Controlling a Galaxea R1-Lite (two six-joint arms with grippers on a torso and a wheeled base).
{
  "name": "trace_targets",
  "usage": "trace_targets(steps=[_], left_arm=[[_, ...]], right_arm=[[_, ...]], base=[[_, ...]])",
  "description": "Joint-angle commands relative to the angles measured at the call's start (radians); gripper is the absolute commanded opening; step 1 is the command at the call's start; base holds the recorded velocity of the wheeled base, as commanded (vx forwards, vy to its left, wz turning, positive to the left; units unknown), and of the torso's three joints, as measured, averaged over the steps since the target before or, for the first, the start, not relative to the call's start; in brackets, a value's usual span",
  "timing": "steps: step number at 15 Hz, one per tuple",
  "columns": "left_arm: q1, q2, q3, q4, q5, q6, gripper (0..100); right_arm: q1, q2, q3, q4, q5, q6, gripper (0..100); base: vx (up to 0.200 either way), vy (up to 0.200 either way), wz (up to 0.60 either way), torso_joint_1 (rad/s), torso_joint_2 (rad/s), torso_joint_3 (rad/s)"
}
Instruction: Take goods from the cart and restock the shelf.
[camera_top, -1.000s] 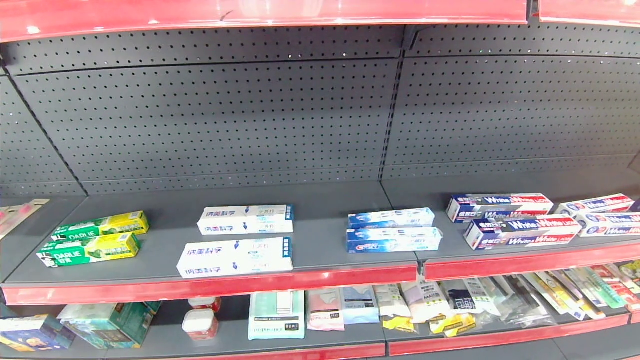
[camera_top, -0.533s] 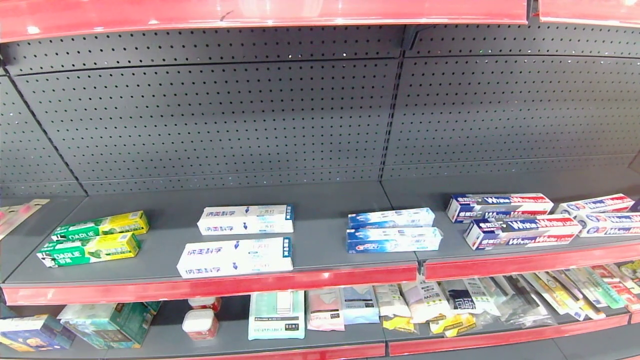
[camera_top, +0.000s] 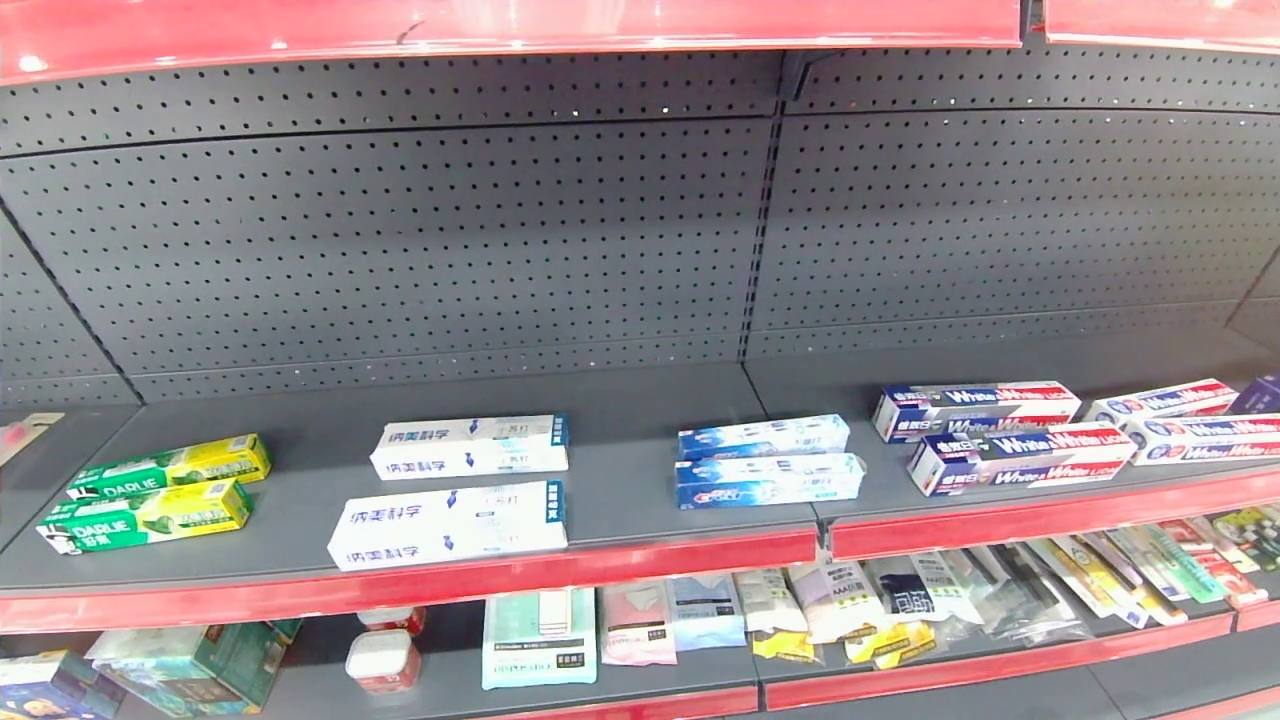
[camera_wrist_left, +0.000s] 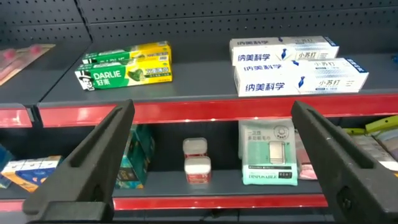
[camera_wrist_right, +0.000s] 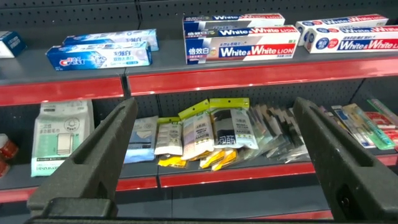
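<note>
Fingers (camera_wrist_left: 93, 155) spread wide, grasping nothing, on the left gripper (camera_wrist_left: 211, 106) and the right gripper (camera_wrist_right: 214, 99), both facing the shelf (camera_top: 640, 420). Green boxes (camera_top: 145, 517), white boxes (camera_top: 450, 522) and blue boxes (camera_top: 770, 482) lie on the shelf.

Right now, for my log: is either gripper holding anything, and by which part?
Nothing held: the left gripper and right gripper are open and empty.

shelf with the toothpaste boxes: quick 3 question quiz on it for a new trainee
1. How many white boxes lie on the toothpaste shelf?
2. True or false: the left gripper is shut on a box.
3. What lies to the robot's left of the white boxes? A green boxes, B bottles, C cans.
Key: 1 two; 2 false; 3 A.
</note>
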Motion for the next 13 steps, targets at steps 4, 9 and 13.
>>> trace_targets(steps=[4,9,13], left_arm=[[0.0,0.002,0.0,0.0,0.0,-0.001,100],[0.0,0.002,0.0,0.0,0.0,-0.003,100],[0.0,0.002,0.0,0.0,0.0,-0.003,100]], right_arm=[[0.001,-0.001,0.0,0.0,0.0,0.0,100],[0.001,-0.001,0.0,0.0,0.0,0.0,100],[0.001,-0.001,0.0,0.002,-0.002,0.0,100]], base=[[0.0,0.0,0.6,0.0,0.0,0.002],[0.0,0.0,0.24,0.003,0.0,0.0],[0.0,0.0,0.0,0.0,0.0,0.0]])
